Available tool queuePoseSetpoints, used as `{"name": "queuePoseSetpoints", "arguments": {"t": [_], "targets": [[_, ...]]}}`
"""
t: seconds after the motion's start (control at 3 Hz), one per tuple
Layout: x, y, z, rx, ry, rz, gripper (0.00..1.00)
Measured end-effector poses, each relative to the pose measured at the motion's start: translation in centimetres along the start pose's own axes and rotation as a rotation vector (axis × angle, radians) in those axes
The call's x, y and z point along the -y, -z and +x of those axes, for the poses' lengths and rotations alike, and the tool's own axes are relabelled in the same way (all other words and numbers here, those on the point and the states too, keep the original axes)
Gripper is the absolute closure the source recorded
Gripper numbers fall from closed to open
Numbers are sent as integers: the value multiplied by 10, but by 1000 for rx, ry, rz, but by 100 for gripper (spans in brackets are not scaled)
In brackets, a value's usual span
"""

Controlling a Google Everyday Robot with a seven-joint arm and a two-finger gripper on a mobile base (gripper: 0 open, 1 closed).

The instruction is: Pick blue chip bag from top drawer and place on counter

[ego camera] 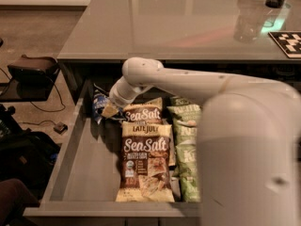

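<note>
The blue chip bag (98, 103) lies at the back left of the open top drawer (80, 173), partly under the counter's edge. My gripper (111, 109) is down inside the drawer at the bag's right side, touching it, and its tan tip shows beyond my wrist. The white arm (188, 86) reaches in from the right. The glossy grey counter (164, 22) spans the top of the view.
Two brown and cream Sea Salt bags (145, 159) lie in the drawer's middle, with green bags (188, 149) to their right. A dark container (251, 22) and a black-and-white marker (288, 42) sit on the counter's far right. A black box (33, 69) and cables lie on the floor at left.
</note>
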State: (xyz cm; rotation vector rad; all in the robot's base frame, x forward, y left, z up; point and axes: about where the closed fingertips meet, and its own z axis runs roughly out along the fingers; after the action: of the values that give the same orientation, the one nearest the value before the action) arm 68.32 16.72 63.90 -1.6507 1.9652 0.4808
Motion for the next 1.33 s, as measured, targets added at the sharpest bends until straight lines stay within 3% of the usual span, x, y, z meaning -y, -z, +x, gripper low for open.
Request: {"name": "queuePoseSetpoints", "arguments": {"t": [0.33,0.67,1.0,1.33], "targets": [[-33,74,-11,95,141,46,100],[-55,132,-12,166,230,91,100],[-62,186,0,205,233,157,100],[-56,242,25,275,193,201,100]]}}
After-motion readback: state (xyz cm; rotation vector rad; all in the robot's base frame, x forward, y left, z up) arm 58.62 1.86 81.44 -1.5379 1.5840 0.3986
